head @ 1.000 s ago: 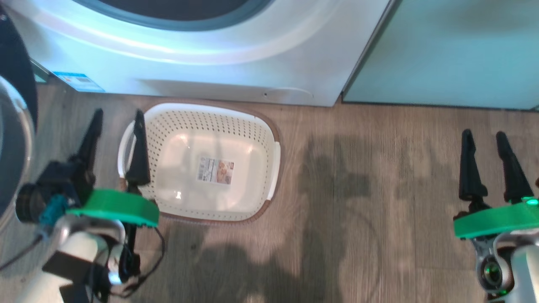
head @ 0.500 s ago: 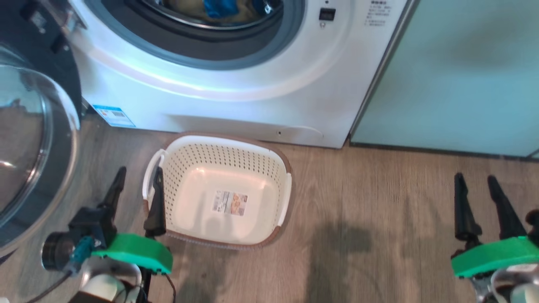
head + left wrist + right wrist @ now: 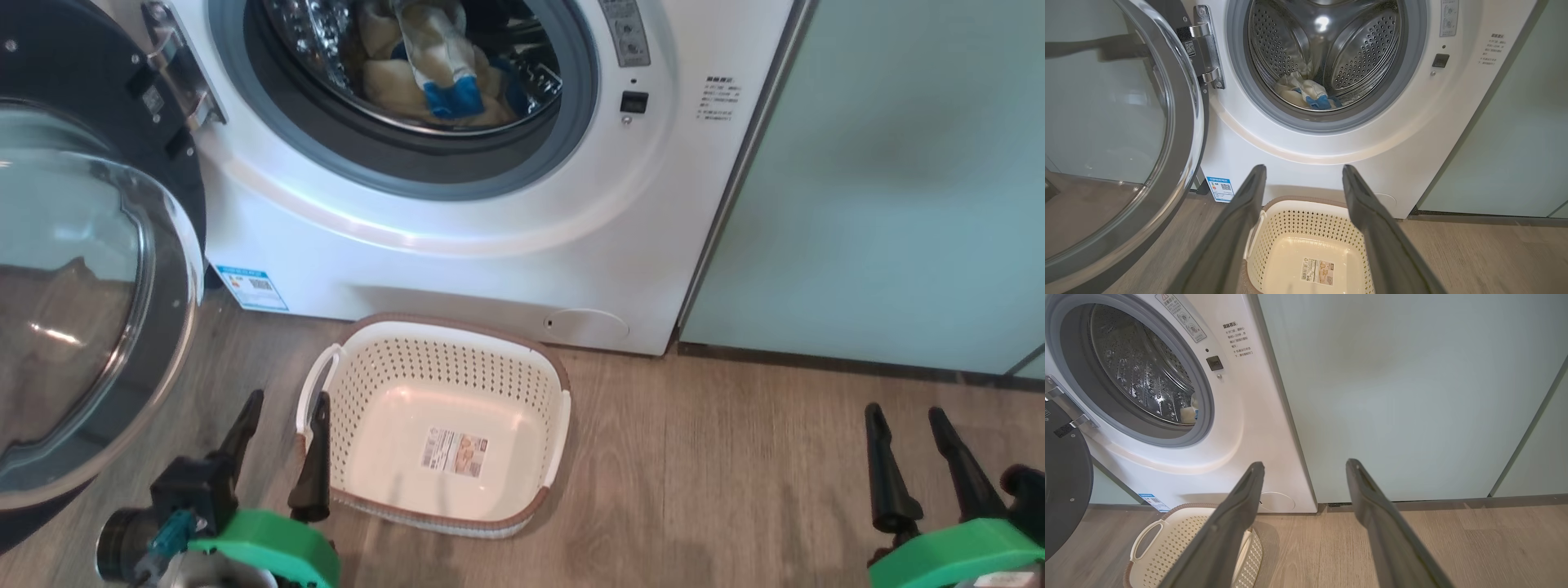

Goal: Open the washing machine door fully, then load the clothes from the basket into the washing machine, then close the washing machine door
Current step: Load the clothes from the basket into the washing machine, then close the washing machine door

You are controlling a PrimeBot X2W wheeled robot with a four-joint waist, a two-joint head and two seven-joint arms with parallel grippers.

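The white washing machine [image 3: 457, 269] [image 3: 1331, 163] [image 3: 1237, 428] stands open, its black-rimmed glass door [image 3: 90, 278] [image 3: 1118, 134] swung wide to the left. Pale yellow clothes [image 3: 433, 77] [image 3: 1306, 92] with blue trim lie inside the steel drum. On the floor before the machine sits the cream basket [image 3: 445, 425] [image 3: 1310, 261] [image 3: 1167, 547], with just a sticker on its base. My left gripper [image 3: 286, 408] [image 3: 1303, 173] hangs open at the basket's left handle, holding nothing. My right gripper [image 3: 904, 420] [image 3: 1305, 467] hovers open over bare floor at the lower right.
Pale green cabinets [image 3: 890, 180] [image 3: 1404, 396] stand right of the machine. Wood-look floor [image 3: 718, 474] stretches between the basket and my right gripper. The open door fills the space at my left.
The head camera has tilted upward, bringing the drum, the clothes and more of the door into sight. Both grippers keep their open stance near the bottom edge.
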